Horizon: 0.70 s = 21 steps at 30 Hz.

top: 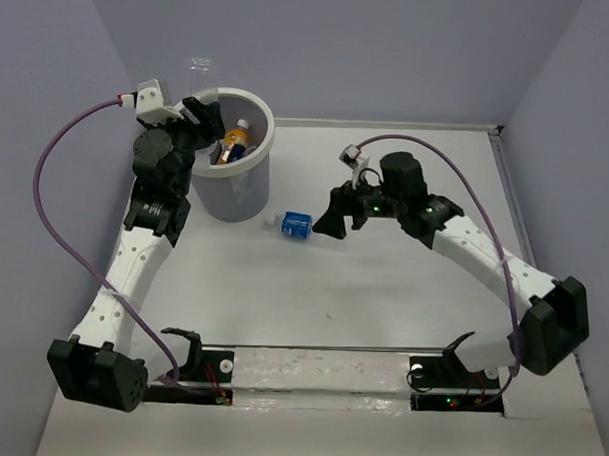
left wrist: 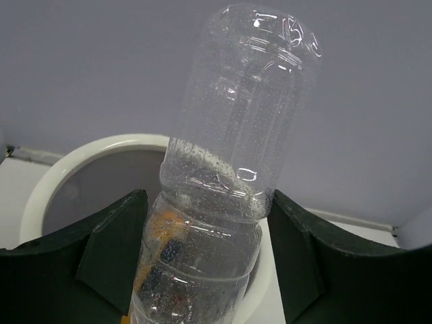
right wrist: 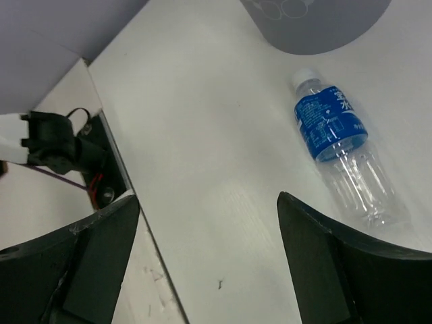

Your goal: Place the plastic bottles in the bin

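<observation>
Three plastic bottles can be counted with certainty, alongside one bin [top: 239,158] and two grippers. The bin is a round grey wastebasket with a thick white rim, standing on the white table [top: 382,291] toward its far left, much wider and taller than any bottle. Inside it, the overhead view shows an orange bottle [top: 235,141] with a white cap lying against other dark and orange shapes that cannot be told apart, so how many more bottles rest there cannot be told. The second is a clear bottle [left wrist: 229,175], ribbed and beaded with droplets inside, standing nearly upright, leaning a little, between the dark fingers [left wrist: 108,250] of the left gripper [left wrist: 209,270], which pinch it around its middle; it is held over the bin's rim, its upper end rising against the grey wall. The third is a blue-labelled bottle [right wrist: 341,152], clear below the label with a white cap, lying on its side on the table just in front of the bin, its capped end toward the bin. The right gripper [right wrist: 209,256] hangs above the bare table beside that bottle with its fingers spread apart and nothing between them, not touching the bottle.
</observation>
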Each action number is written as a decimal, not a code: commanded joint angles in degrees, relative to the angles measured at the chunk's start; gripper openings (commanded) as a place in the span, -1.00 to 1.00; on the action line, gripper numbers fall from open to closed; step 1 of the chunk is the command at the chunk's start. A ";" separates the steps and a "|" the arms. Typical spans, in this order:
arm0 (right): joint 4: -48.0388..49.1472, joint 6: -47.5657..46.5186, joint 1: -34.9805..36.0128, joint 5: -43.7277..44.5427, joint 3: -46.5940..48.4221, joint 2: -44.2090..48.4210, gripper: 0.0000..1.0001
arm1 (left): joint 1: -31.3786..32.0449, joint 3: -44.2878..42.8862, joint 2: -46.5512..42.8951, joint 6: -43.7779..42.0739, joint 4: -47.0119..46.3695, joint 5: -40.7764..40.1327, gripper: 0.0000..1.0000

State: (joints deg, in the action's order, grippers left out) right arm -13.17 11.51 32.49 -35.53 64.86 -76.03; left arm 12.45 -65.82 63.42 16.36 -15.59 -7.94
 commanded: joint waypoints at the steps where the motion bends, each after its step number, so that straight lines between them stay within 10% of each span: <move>1: -4.76 -12.62 4.42 12.84 11.33 -11.47 0.73 | -5.05 1.84 -0.75 1.92 -7.86 2.41 0.35; 21: -13.29 -31.54 10.93 27.00 31.20 -42.35 0.99 | -8.93 -2.12 16.29 3.33 -23.07 7.68 0.36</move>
State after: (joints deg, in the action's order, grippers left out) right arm -25.34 -16.86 41.91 -11.51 92.05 -117.05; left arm 3.70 -64.40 77.93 19.68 -30.70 -0.91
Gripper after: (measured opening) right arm 0.995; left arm 0.760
